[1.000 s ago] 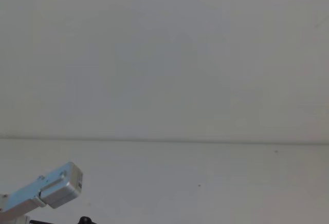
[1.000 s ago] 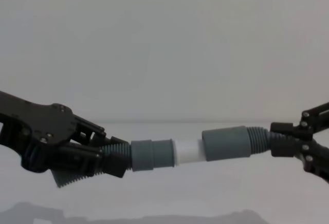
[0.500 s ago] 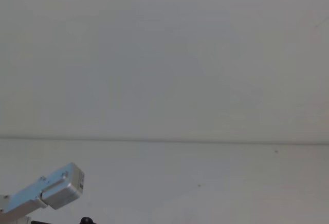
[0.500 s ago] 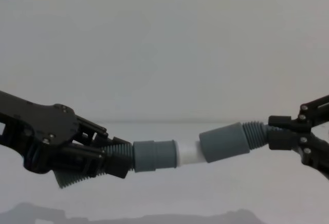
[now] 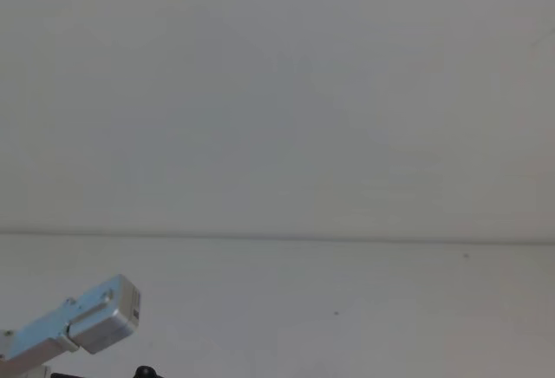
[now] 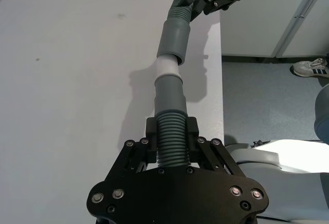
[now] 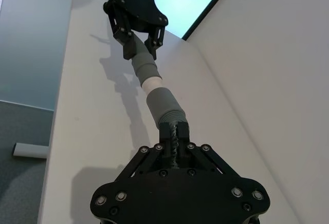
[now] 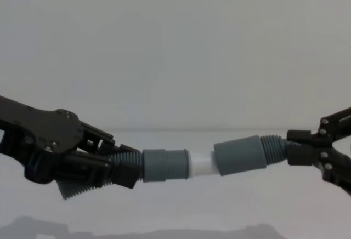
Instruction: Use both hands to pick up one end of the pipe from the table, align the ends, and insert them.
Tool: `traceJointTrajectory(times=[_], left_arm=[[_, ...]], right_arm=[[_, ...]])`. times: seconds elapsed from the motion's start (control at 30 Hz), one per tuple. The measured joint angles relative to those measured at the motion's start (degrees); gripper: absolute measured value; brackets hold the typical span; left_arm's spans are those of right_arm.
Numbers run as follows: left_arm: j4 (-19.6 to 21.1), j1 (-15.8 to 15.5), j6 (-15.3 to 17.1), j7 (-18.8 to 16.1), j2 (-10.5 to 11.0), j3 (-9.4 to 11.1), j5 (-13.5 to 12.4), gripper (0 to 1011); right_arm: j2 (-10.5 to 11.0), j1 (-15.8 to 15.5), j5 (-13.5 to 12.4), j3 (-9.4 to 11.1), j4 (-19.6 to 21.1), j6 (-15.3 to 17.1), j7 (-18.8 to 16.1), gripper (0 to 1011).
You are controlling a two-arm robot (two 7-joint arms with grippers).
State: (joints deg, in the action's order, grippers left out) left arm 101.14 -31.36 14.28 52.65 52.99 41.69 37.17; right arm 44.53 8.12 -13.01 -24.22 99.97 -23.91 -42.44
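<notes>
Left gripper (image 8: 118, 169) clamped on ribbed pipe (image 8: 127, 165) just behind its cuff (image 8: 164, 165), held above white table (image 8: 181, 211). White tip (image 8: 201, 164) pokes rightward from that cuff into mouth of right cuff (image 8: 239, 155). Right gripper (image 8: 307, 154) clamped on ribbed pipe behind its cuff. Change: right cuff, tilted half a second ago, now lies nearer level; white tip shows about as much as before. Judgement: alignment improving, insertion begun, not seated. No containers present.
</notes>
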Motion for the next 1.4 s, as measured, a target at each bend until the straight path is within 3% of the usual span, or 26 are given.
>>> traceJointTrajectory(times=[0.9, 1.4], left_arm=[[0.5, 0.8, -0.1, -0.5, 0.3, -0.8, 0.2, 293], [-0.1, 0.6, -0.4, -0.1, -0.2, -0.5, 0.1, 293]], right_arm=[[-0.3, 0.2, 0.1, -0.2, -1.2, 0.4, 0.1, 60], [-0.4, 0.0, -1.4, 0.0, -0.8, 0.7, -0.3, 60]])
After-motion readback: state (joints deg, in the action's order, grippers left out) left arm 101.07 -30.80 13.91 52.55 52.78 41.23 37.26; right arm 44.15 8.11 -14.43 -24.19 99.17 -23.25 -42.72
